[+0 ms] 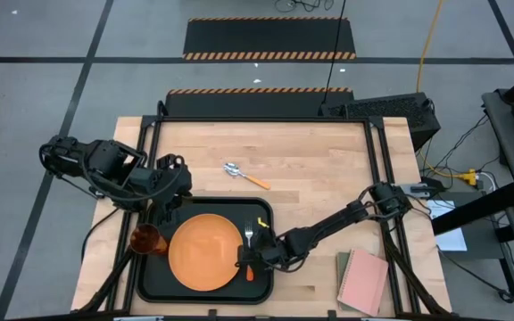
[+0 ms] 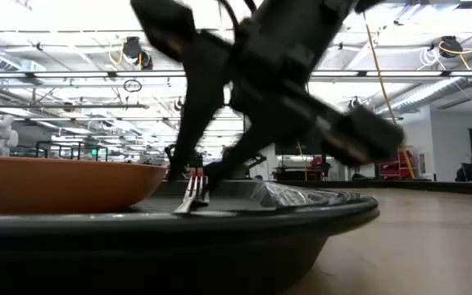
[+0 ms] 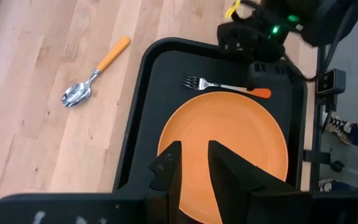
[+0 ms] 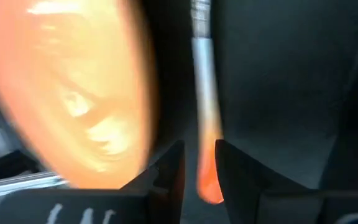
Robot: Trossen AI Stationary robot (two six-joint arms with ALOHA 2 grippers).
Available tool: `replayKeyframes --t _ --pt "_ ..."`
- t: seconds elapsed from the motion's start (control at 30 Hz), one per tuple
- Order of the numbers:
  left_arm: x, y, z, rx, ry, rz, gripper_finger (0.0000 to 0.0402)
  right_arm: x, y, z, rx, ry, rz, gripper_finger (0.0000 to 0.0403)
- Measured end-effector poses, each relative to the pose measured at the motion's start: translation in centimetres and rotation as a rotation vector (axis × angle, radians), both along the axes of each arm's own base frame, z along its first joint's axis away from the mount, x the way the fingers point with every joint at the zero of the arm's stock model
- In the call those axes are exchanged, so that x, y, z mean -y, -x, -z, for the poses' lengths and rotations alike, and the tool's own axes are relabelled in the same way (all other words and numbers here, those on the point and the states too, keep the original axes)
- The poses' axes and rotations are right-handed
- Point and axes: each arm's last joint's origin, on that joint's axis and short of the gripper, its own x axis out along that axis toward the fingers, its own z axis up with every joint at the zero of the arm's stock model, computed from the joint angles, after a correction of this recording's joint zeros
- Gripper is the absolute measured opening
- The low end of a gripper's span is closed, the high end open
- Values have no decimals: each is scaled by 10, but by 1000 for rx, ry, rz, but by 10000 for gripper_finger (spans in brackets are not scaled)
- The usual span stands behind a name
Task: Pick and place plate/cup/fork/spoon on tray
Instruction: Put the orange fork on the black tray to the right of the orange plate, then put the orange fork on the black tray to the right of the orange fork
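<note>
The step in hand looks like setting the fork [image 1: 248, 242] down on the tray [image 1: 205, 295]. The fork lies on the tray floor just beside the plate [image 1: 205, 252], on the side facing the pink notebook [image 1: 364, 282], tines pointing toward the spoon [image 1: 244, 175]. The right gripper [image 1: 253, 259] is low over the fork's orange handle; in the right wrist view its fingers [image 4: 166, 163] straddle the handle end narrowly, one to each side, pinching or all but pinching it. Whether the pads press the handle cannot be told.

To finish well, the fingers should part only enough to clear the handle, then the arm should lift straight up, so the fork neither drags nor rides onto the plate's rim.

The left gripper [image 1: 169, 192] hangs above the tray's edge nearest the spoon, its fingers close together and empty. The cup [image 1: 146, 239] sits in the tray beside the plate, opposite the fork. The spoon lies on the table off the tray, seemingly next.
</note>
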Motion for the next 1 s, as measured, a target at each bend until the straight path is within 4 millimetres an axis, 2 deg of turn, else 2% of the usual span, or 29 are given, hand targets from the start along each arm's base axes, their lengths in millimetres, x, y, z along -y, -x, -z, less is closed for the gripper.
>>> replayKeyframes --t 0.17,0.3,0.47,0.6,0.73,1.0 --pt "0 0 0 1 0 -2 81 19 3 -33 50 65 20 81" --pt "0 0 0 2 -5 2 81 44 6 -61 89 118 -5 81" --pt "-2 2 1 -18 -48 15 81 85 13 -94 111 186 -9 81" --pt "-10 4 3 -60 -95 -31 81 122 18 -115 141 286 -56 81" --pt "-20 1 4 -64 -76 -124 81 164 19 -125 166 364 -170 81" --pt "-28 -1 4 -30 5 -385 81 251 24 -119 211 440 -405 92"
